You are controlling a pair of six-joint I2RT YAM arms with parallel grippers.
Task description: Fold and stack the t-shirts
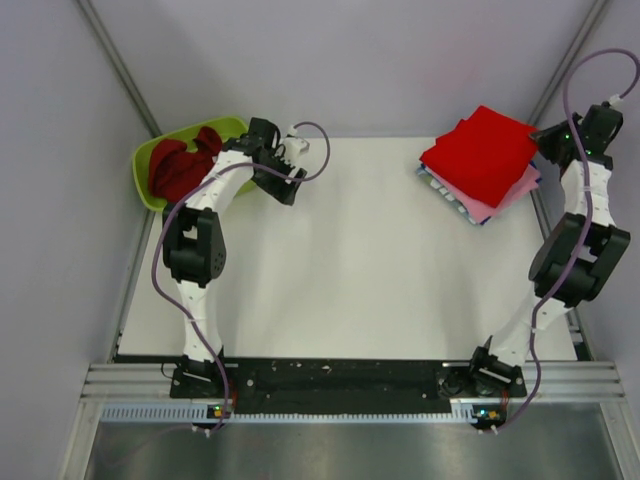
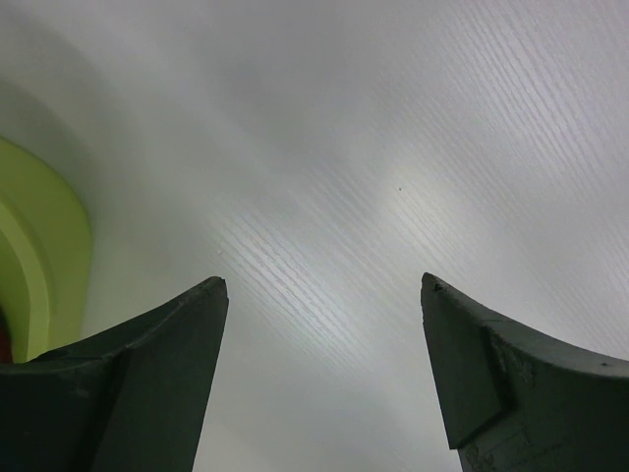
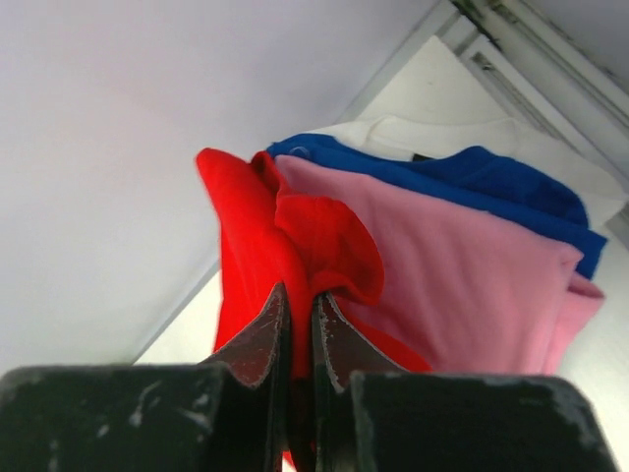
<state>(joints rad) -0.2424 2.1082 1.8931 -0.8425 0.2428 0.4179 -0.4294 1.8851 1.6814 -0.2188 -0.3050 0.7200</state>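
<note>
A folded bright red t-shirt [image 1: 480, 152] tops a stack at the table's far right, over a pink one [image 1: 500, 200] and a blue one [image 1: 432, 178]. My right gripper [image 1: 552, 140] is shut on the red shirt's edge [image 3: 295, 246]; the wrist view shows the pink shirt [image 3: 462, 285] and a blue shirt [image 3: 491, 177] beneath it. A darker red t-shirt [image 1: 180, 165] lies crumpled in the lime-green tub [image 1: 150, 190] at far left. My left gripper [image 1: 290, 170] is open and empty over bare table beside the tub, jaws wide apart in its wrist view [image 2: 324, 285].
The tub's rim [image 2: 39, 265] shows at the left of the left wrist view. White table [image 1: 340, 260] spreads between the arms. Grey walls enclose the table; a metal rail [image 1: 340, 385] runs along the near edge.
</note>
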